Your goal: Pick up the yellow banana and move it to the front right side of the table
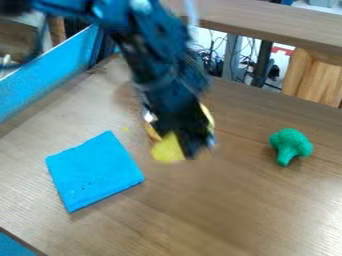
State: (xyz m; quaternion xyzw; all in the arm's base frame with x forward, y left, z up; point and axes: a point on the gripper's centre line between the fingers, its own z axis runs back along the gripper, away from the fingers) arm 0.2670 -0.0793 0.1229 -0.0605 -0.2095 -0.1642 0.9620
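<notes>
Gripper is at yellow thing just right of cloth, can't tell if open or closed on it, broccoli well to cloth's right; best go slow, line up square, check grip before any lift to avoid slips.

A robot arm wore black and deep blue, its casing built of chunky, angular segments linked by thick joints. A pale round spot and a smaller light-blue one marked the broad upper section, where a slim whitish strip ran alongside. A thin greyish band crossed the dark lower section, above a blocky wrist and a narrower, matt black pincer.
</notes>
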